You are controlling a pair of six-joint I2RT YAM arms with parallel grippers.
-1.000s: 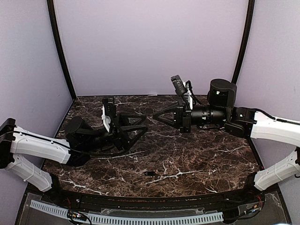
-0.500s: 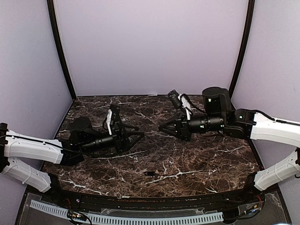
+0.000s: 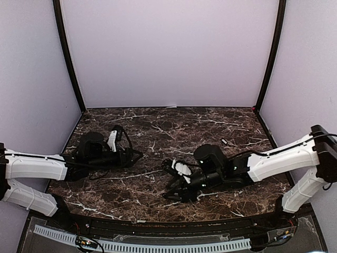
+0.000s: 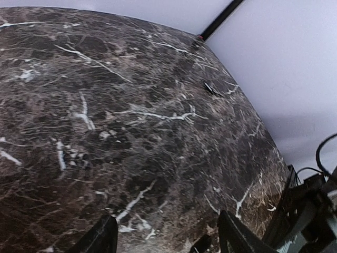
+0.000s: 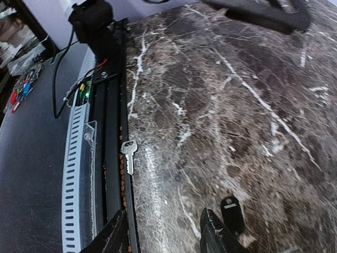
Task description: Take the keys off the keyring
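Note:
One small dark key (image 5: 230, 211) with a silvery glint lies on the marble just outside my right gripper's (image 5: 163, 238) right finger. The jaws are open with only bare marble between them. A silver key (image 5: 128, 155) rests at the table's near edge, on the black rim. Another tiny dark key (image 3: 225, 141) lies at the back right, also visible as a dark sliver (image 4: 212, 89) in the left wrist view. My left gripper (image 4: 168, 240) is open and low over the marble at the left (image 3: 137, 155). My right gripper (image 3: 168, 182) is low near the front middle. I cannot make out the keyring.
The marble table (image 3: 174, 126) is walled by lilac panels on three sides. A black rail and a white slotted strip (image 5: 73, 174) run along the near edge, with cables beside them. The right arm (image 4: 310, 221) shows at the lower right of the left wrist view.
My right gripper has swung down from mid-air at the back to the near middle of the table and has opened. The left arm has dropped and drawn back to the left.

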